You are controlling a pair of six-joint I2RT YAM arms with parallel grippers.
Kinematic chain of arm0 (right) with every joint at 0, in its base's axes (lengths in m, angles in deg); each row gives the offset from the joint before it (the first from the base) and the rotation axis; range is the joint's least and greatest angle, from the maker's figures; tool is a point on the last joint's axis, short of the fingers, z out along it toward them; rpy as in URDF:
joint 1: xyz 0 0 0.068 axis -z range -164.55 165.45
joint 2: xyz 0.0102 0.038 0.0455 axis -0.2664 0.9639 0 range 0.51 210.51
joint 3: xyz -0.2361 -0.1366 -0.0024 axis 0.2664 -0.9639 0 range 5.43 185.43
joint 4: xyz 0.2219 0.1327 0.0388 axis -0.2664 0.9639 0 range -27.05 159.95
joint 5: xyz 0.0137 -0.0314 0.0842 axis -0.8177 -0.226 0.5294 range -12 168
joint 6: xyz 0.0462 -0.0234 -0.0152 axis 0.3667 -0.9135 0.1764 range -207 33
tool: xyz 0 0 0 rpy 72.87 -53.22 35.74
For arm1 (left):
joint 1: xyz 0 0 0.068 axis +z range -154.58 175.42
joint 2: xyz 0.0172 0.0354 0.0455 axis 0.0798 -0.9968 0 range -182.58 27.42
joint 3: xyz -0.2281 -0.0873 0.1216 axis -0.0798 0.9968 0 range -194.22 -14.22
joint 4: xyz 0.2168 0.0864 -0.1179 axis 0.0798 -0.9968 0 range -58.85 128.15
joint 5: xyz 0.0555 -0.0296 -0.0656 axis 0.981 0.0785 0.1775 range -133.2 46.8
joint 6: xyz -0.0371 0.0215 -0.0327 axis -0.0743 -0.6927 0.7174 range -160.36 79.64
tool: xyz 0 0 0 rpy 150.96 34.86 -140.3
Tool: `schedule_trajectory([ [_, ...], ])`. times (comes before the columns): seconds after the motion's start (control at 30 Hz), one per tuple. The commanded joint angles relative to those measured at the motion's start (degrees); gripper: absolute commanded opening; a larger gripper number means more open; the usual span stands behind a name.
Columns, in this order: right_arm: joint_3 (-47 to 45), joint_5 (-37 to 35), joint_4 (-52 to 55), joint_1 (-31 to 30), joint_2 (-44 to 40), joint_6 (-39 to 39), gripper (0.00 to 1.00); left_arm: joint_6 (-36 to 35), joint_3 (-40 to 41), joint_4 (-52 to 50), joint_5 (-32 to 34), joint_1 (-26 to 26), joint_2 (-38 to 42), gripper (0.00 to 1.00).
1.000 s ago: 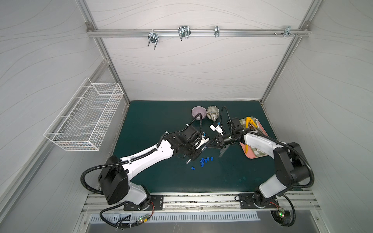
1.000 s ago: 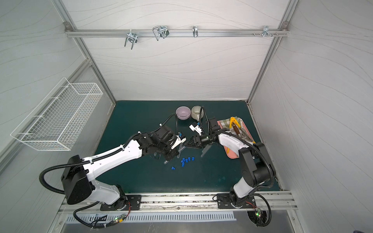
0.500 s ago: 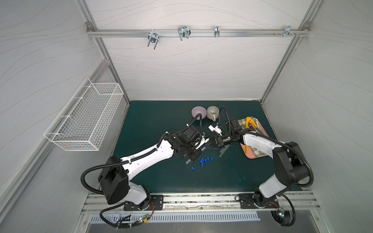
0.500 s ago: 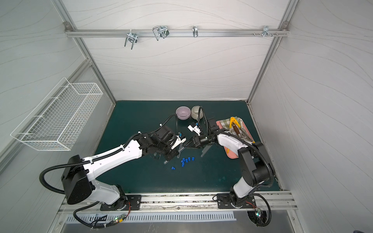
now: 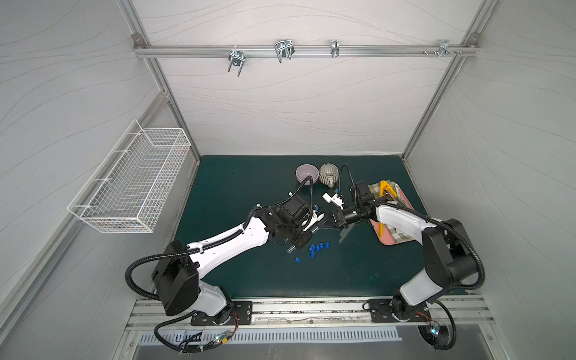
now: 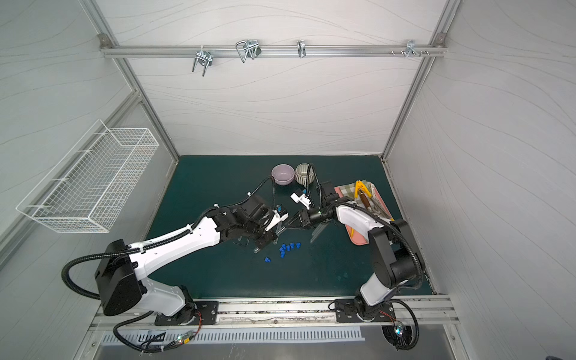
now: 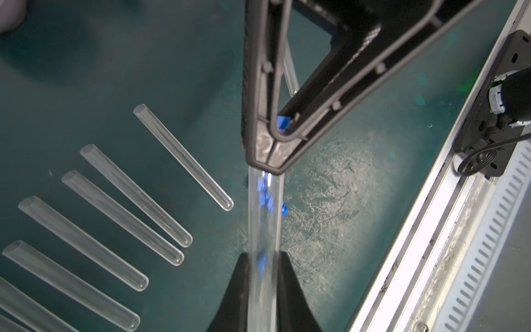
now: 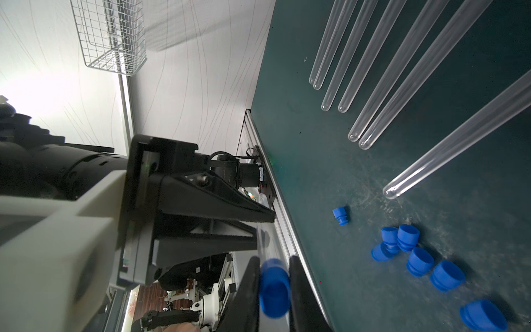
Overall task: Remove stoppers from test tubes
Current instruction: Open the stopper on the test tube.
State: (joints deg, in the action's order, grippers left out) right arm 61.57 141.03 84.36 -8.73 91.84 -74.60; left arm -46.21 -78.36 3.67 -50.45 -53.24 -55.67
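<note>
**Stopper Grip at Mat Centre**

In both top views the arms meet at the centre of the dark green mat (image 5: 233,193). At 8 o'clock from that point, mostly beneath the left arm, uncapped clear tubes (image 7: 184,158) lie side by side. The left gripper (image 7: 263,255) is clenched on a clear round-bottomed test tube (image 7: 263,215). The right gripper (image 8: 274,258) is clamped on the bright blue stepped plastic stopper (image 8: 274,290) at that tube's mouth. Loose blue stoppers (image 5: 318,247) lie clustered at 6 o'clock, close by. A pink rectangular tray (image 5: 386,239) sits at 3 o'clock.

Left arm (image 5: 224,246) and right arm (image 5: 402,218): white shells, black joints, ribbed black cables (image 5: 156,256) (white zip-ties).
</note>
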Motion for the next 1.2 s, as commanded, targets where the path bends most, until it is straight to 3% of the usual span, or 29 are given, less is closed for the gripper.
schedule_trajectory([
  [0.0, 0.9, -3.4, 5.4, 2.9, -1.1, -4.5, 0.04, -1.0, -0.1, -0.5, 2.1, 0.0, -0.3, 0.09],
  [0.23, 0.8, -0.6, 4.4, 4.8, -2.8, -4.5, 0.04, -1.3, -0.2, -1.1, 3.4, 0.1, -0.9, 0.06],
  [0.4, 1.9, -7.2, 7.8, 5.1, -3.2, -5.9, 0.03, -1.5, -0.4, -1.2, 4.1, 0.1, -1.6, 0.05],
  [0.63, -0.9, 2.9, -1.9, 6.5, -6.7, 0.1, 0.04, -1.7, -0.4, -1.2, 5.0, 0.1, -1.8, 0.05],
  [1.0, -1.6, 3.7, -4.6, 7.3, -9.4, 1.8, 0.04, -1.9, -0.1, -1.2, 6.8, 0.0, -1.8, 0.04],
  [1.17, 1.1, -3.0, 3.3, 7.6, -9.4, -2.8, 0.04, -2.0, -0.2, -1.3, 7.2, 0.0, -2.2, 0.04],
])
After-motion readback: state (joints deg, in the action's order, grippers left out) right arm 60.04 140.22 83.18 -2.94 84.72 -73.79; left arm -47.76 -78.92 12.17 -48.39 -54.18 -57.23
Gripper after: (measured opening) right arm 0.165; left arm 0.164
